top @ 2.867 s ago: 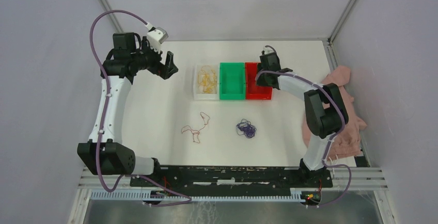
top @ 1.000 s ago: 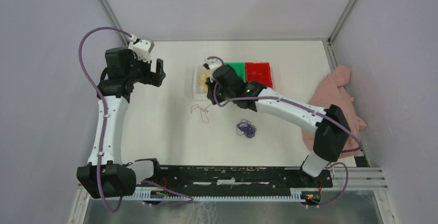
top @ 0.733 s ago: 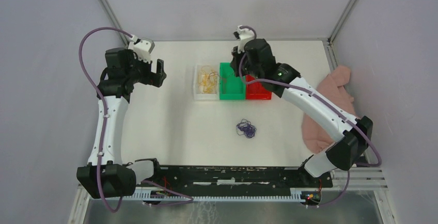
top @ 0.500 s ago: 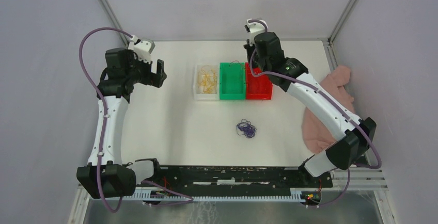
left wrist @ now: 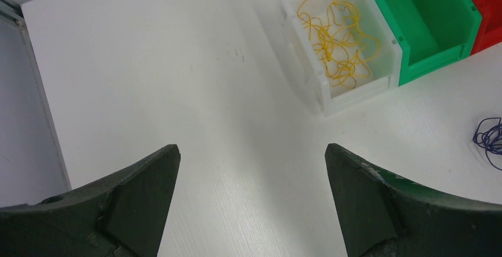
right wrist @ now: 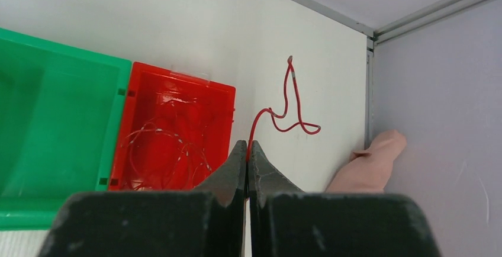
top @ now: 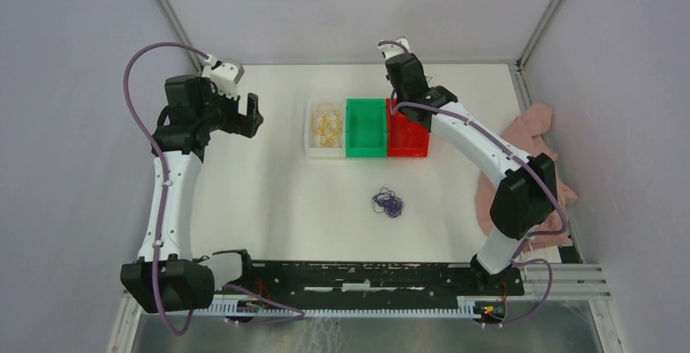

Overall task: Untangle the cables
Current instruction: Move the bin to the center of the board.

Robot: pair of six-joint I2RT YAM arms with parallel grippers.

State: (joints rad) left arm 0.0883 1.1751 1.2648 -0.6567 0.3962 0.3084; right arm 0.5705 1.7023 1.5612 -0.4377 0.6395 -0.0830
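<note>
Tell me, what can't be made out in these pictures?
Top view: the red cable pinched in the right claw is too thin to see there.
Left wrist view: the dark blue cable is cut off by the right edge.
Right wrist view: the claw hides the red bin's near corner and part of the pink cloth.

No readable text or labels.
</note>
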